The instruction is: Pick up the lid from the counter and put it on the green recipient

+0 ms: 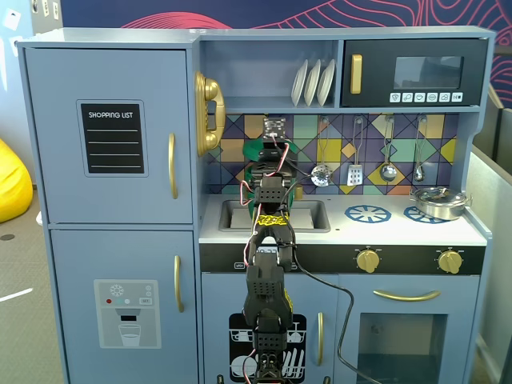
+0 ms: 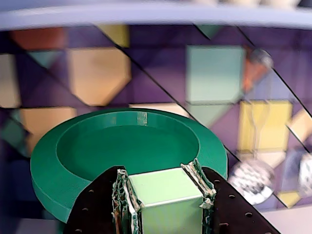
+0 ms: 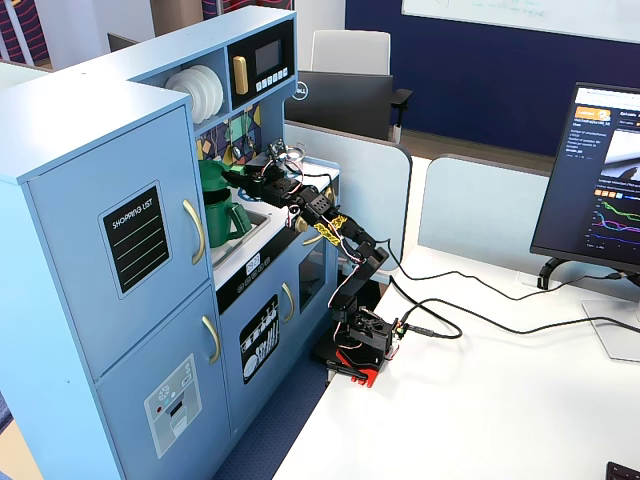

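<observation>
My gripper point(image 2: 163, 176) is shut on the pale green blocky handle point(image 2: 165, 195) of the lid point(image 2: 73, 161), a round green disc held up in front of the tiled back wall. In a fixed view the lid's edges point(image 1: 253, 150) show on both sides of the gripper point(image 1: 273, 152), above the sink. In another fixed view the gripper point(image 3: 243, 176) holds the lid point(image 3: 211, 176) tilted, just above the green recipient point(image 3: 222, 218), which stands in the sink area with its strap handle facing out. From the front the arm hides the recipient.
A steel pot point(image 1: 438, 202) sits on the right burner print. Utensils point(image 1: 356, 172) hang on the back wall. The sink basin point(image 1: 308, 214) lies under the arm. A shelf with white plates point(image 1: 314, 82) is overhead. A gold phone point(image 1: 210, 112) hangs at the left.
</observation>
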`<state>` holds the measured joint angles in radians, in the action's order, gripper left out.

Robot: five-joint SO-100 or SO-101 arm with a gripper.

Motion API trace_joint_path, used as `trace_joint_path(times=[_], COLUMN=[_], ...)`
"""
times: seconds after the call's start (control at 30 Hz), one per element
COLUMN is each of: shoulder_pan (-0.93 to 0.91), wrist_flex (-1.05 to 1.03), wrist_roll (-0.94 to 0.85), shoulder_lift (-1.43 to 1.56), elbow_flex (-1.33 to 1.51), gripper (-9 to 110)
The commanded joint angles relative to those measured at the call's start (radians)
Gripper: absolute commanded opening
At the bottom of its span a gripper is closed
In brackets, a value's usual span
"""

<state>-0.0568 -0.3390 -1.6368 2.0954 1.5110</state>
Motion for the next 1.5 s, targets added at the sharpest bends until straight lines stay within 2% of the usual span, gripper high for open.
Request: trace_joint_path(times=[0.0,0.47,1.17,1.4,1.47], shoulder_pan=[0.015,-0.005,-0.014,-0.009,-0.003], wrist_flex=[-0.011,0.008,0.060,0.031,0.034], wrist_roll=[-0.015,-0.017,-0.025,-0.071,-0.069], shoulder_lift=[0.084,0.094,0.002,0.020,0.025], elbow_flex=[-0.018,0.092,0.106,0.140,0.147], gripper=[0,0,0,0,4])
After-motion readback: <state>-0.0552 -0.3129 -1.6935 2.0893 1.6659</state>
